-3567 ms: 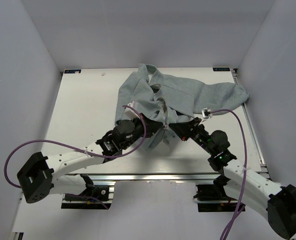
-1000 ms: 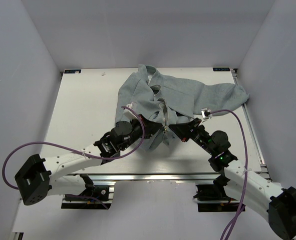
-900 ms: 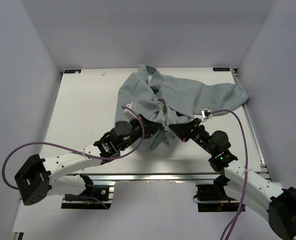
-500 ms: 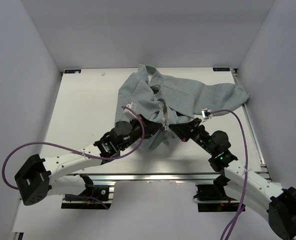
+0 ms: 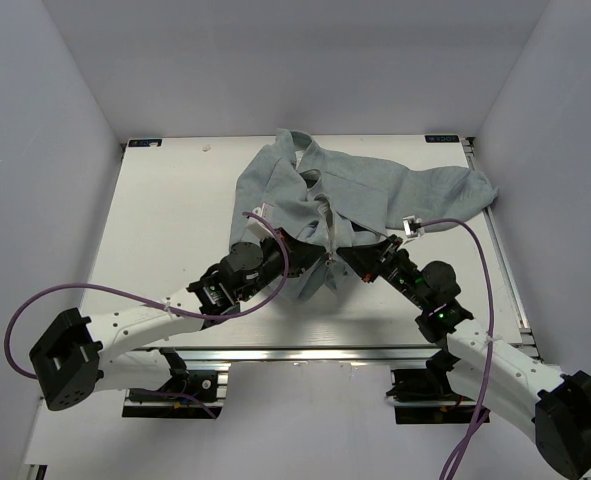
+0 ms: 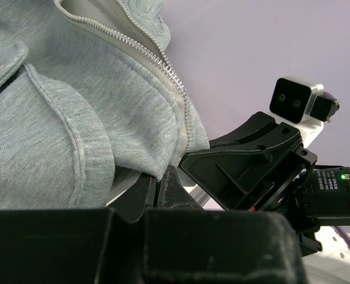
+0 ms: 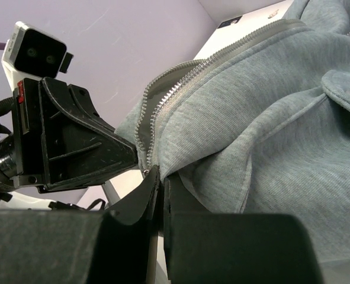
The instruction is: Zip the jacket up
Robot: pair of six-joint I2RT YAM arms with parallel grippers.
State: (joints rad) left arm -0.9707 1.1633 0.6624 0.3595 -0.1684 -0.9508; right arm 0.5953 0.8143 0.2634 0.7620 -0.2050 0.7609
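Jacket: the soft grey-green jacket (image 5: 375, 190) lies bunched up on the far middle of the table, with one sleeve out toward the table's right edge.
Zipper: the silver zipper (image 5: 327, 228) runs down the front toward the near side of the table. Near the collar it is open. I cannot tell if the two bottom ends are joined.
Left pincer: the left pincer (image 6: 163, 184) is closed tight on the bottom edge of the jacket, over the middle of the table.
Right pincer: the right pincer (image 7: 160, 177) is also squeezed on the bottom edge, right by the zipper's end.
Table: the white table (image 5: 165, 210) holds it all.
What could go wrong: the two pincers are almost touching, so they could bump. The thick cloth could slip out if one pulls too hard. If the bottom ends do not line up, the zipper could jam.
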